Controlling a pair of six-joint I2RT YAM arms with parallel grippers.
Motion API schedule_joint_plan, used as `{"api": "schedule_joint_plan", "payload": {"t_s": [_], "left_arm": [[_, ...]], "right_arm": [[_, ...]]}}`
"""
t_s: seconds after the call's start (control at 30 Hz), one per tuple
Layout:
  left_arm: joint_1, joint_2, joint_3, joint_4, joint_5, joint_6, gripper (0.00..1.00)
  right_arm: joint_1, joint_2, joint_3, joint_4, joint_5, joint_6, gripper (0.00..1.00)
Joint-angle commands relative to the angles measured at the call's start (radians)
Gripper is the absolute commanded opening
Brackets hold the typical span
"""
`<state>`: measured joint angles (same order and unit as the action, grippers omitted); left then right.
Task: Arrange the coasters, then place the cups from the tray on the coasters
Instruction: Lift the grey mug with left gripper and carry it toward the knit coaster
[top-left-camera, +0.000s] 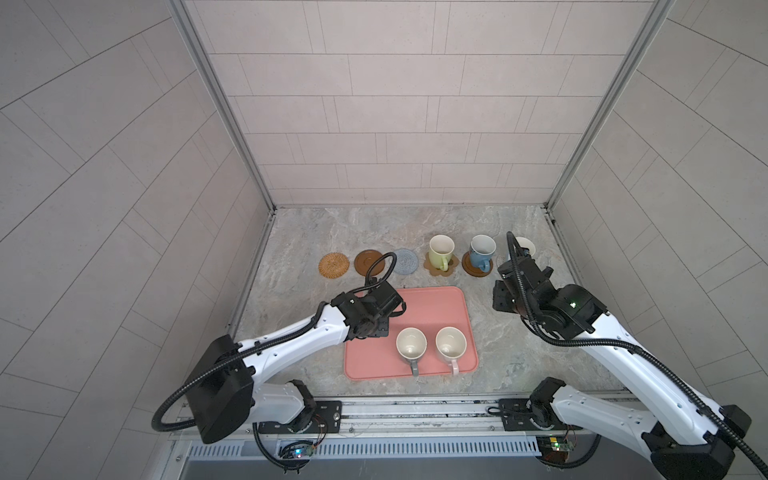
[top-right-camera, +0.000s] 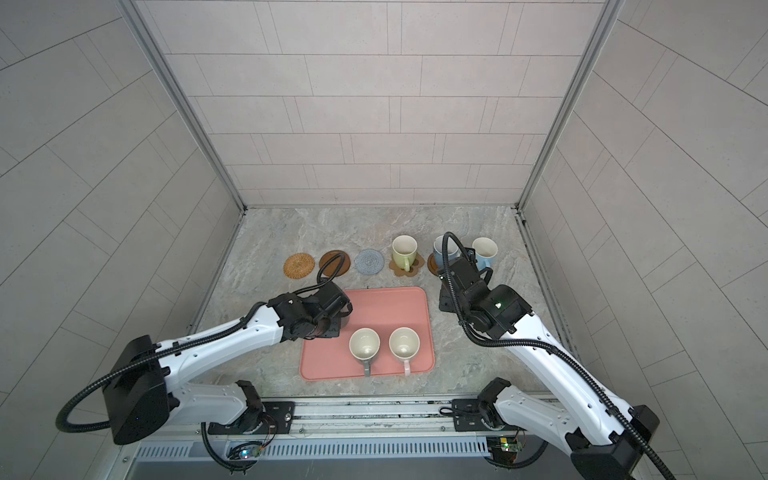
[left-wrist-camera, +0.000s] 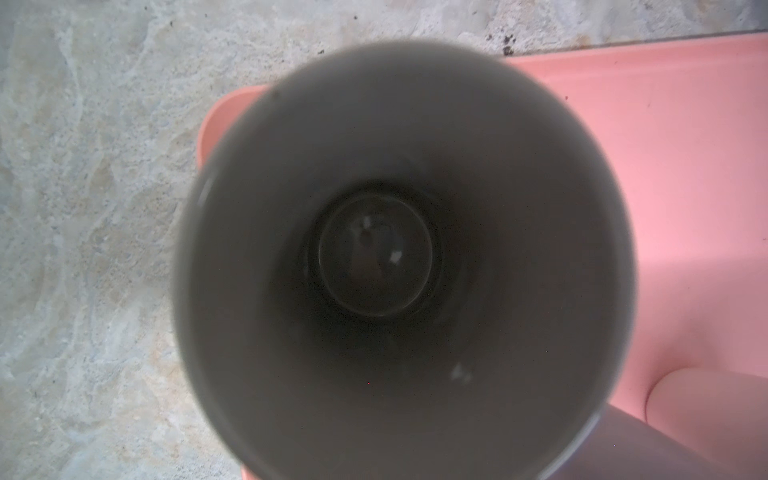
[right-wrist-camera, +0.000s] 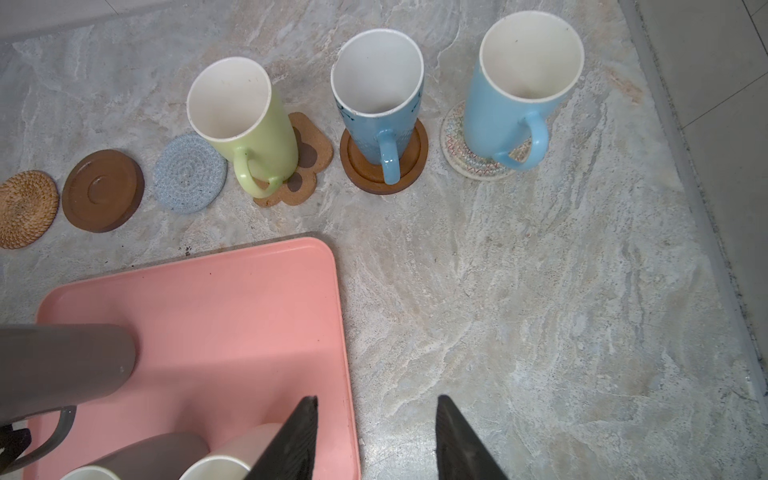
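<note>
Left gripper (top-left-camera: 374, 326) clenched on dark grey mug (right-wrist-camera: 62, 365) at tray (right-wrist-camera: 232, 299) corner; right gripper (right-wrist-camera: 376, 411) released, empty, above table (right-wrist-camera: 540, 332) beside tray. Green mug (right-wrist-camera: 257, 137) sits on paw coaster (right-wrist-camera: 324, 149).

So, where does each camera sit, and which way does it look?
Top view: high overhead, looking down on tray, left arm, right arm.
Top view: same height and direction; same tray, both arms.
Left wrist: looks down into dark grey mug; no fingers visible.
Right wrist: looks down across mugs and coasters; own fingers show.
Shared: all four see the tray.
</note>
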<state>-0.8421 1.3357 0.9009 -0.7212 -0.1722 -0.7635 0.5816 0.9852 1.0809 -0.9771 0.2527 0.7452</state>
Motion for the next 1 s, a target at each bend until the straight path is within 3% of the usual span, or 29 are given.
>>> {"api": "schedule_joint_plan", "payload": {"t_s": [0.0, 0.2, 0.67, 0.97], "left_arm": [[0.021, 0.032, 0.078, 0.05, -0.019, 0.066, 0.06], [0.041, 0.116, 0.183, 0.005, -0.017, 0.115, 0.04], [0.054, 0.165, 0.264, 0.049, -0.054, 0.13, 0.04], [0.097, 0.273, 0.378, 0.082, -0.049, 0.157, 0.04]], "right_arm": [[-0.003, -0.01, 0.003, -0.017, 0.024, 0.02, 0.49], [-0.003, -0.009, 0.002, -0.02, 0.024, 0.018, 0.49], [-0.003, -0.027, -0.014, -0.025, 0.04, 0.019, 0.49], [-0.002, -0.019, -0.014, -0.025, 0.048, 0.013, 0.49]]}}
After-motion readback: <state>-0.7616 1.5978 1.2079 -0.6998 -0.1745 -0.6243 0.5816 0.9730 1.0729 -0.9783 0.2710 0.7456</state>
